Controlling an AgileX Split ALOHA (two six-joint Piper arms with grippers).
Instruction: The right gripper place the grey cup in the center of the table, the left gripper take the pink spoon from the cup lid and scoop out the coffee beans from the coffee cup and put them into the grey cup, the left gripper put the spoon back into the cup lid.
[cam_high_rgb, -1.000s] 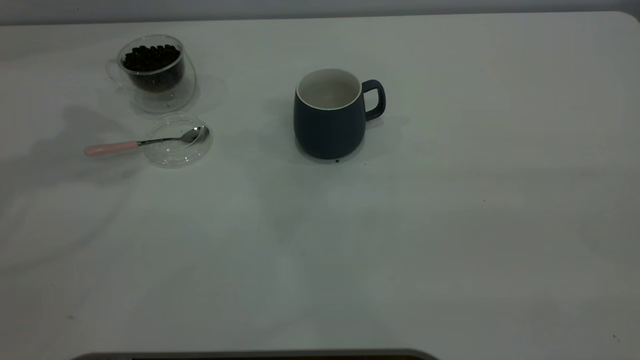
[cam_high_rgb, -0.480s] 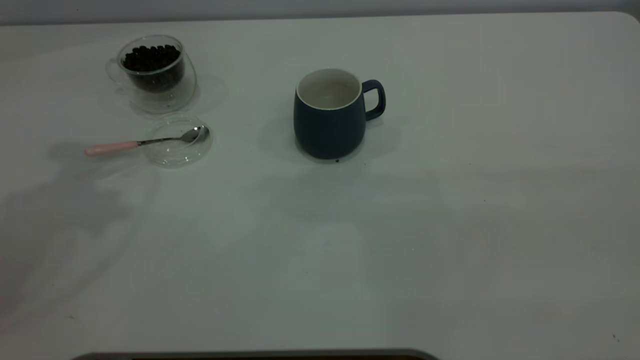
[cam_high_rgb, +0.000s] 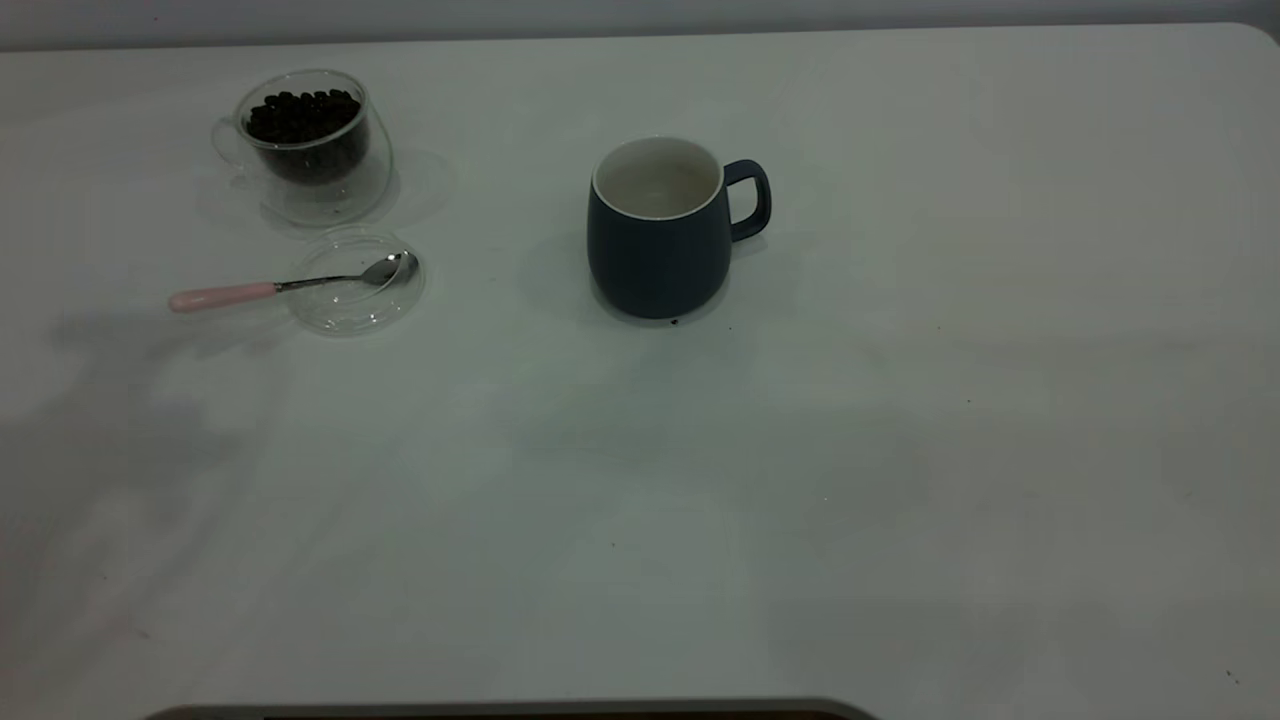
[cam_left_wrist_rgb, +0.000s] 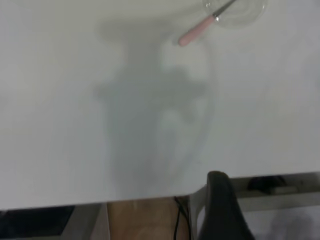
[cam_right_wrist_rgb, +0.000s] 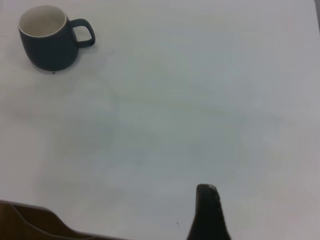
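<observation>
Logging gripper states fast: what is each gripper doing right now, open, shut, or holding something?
Left gripper: cannot be told, holding nothing visible.
Right gripper: cannot be told, holding nothing visible.

Grey wall strip (cam_high_rgb: 640, 18) runs behind far edge of table (cam_high_rgb: 900, 500). Dark curved band (cam_high_rgb: 500, 711) at near edge, left of centre; what it is unclear. Tiny dark specks on top: one (cam_high_rgb: 968, 402) in right half, one (cam_high_rgb: 1230, 675) by near-right corner.

Left wrist view, past table edge: brown panel (cam_left_wrist_rgb: 140, 220), thin black cable (cam_left_wrist_rgb: 177, 220) across it, pale grey frame bar (cam_left_wrist_rgb: 280, 200).

Right wrist view: brown surface (cam_right_wrist_rgb: 25, 222) past table edge.
</observation>
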